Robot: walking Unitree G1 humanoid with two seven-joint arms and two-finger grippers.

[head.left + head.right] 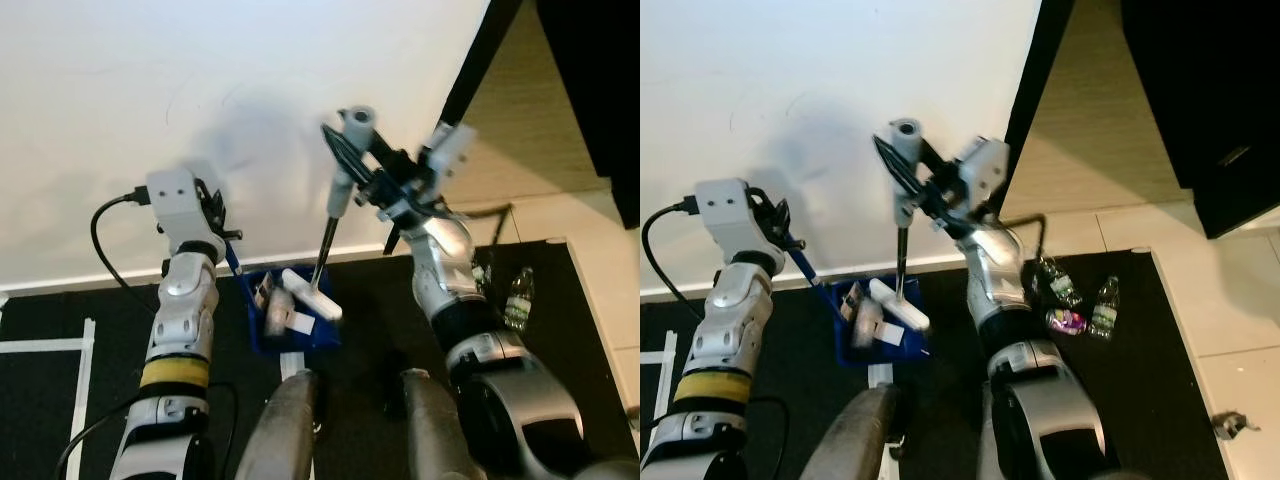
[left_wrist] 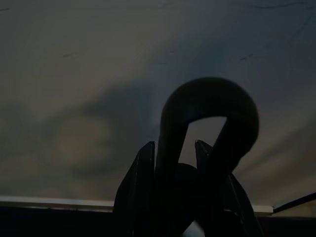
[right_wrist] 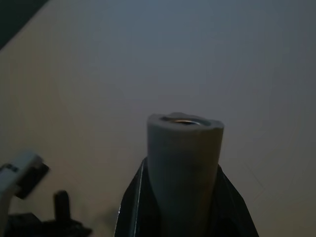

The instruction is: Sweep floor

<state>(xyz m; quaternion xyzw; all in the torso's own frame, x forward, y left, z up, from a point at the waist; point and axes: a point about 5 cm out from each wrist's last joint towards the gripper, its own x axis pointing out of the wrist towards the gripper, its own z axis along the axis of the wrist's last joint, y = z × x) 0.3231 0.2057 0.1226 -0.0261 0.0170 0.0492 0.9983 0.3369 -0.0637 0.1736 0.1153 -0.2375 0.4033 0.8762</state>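
A blue dustpan (image 1: 262, 335) holding pale scraps rests on the black mat by the white wall. Its blue stick handle (image 1: 232, 260) rises to my left gripper (image 1: 222, 232), which is shut on it; in the left wrist view the handle's dark loop (image 2: 207, 113) sticks out between the fingers (image 2: 138, 192). My right gripper (image 1: 350, 150) is shut on the grey top of the broom handle (image 1: 345, 165), raised before the wall. The thin shaft runs down to the white broom head (image 1: 312, 295), which lies at the dustpan's mouth. In the right wrist view the grey handle end (image 3: 183, 163) stands between the fingers.
Plastic bottles (image 1: 1105, 305) (image 1: 1060, 285) and a purple wrapper (image 1: 1068, 320) lie on the mat at the right. A small scrap (image 1: 1228, 425) sits on the pale tiles. White tape (image 1: 85, 350) marks the mat at left. A dark cabinet (image 1: 1210, 100) stands at right.
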